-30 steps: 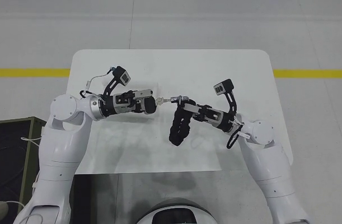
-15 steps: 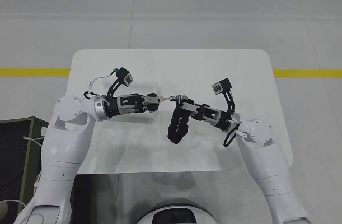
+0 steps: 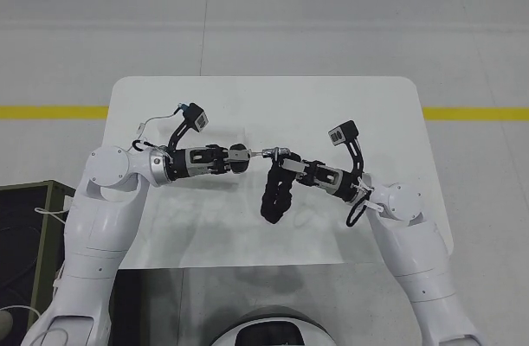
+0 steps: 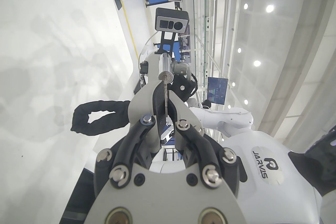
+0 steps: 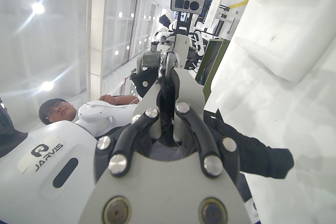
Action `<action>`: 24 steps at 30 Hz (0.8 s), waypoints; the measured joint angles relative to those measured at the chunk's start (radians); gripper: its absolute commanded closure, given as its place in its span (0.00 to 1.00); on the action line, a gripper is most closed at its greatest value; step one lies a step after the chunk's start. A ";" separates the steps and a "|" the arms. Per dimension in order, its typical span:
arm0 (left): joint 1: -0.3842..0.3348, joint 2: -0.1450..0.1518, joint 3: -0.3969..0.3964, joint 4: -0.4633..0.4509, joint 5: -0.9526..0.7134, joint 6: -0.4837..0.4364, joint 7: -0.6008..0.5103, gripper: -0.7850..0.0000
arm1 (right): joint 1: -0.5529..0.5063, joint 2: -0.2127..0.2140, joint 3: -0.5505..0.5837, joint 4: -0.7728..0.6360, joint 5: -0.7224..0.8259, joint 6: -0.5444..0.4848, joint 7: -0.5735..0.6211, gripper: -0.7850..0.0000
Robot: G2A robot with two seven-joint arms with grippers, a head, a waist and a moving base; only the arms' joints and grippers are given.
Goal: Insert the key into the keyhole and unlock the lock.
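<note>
Now mid-insertion: left jaws clamped shut on key, tip seemingly just inside keyhole of lock, gripped above desk by closed right jaws, cable dangling. Next: push fully home along cylinder axis, blade kept straight, then twist.

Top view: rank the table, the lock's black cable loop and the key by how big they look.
1. table, by far the largest
2. cable loop, hanging dark over the table's middle
3. key, a thin silver sliver, clearly smallest
</note>
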 measured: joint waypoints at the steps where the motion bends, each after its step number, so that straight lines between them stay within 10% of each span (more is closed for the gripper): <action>1: 0.000 0.000 0.000 0.000 0.000 0.000 0.000 1.00 | 0.000 0.000 0.000 0.000 0.000 0.000 0.000 1.00; 7: 0.036 0.001 -0.010 -0.043 0.027 -0.033 0.030 1.00 | -0.008 0.001 0.001 -0.009 -0.002 -0.002 -0.007 1.00; 24: 0.208 0.007 -0.041 -0.202 0.400 -0.563 0.328 1.00 | -0.071 0.011 -0.005 -0.093 -0.035 0.023 -0.067 1.00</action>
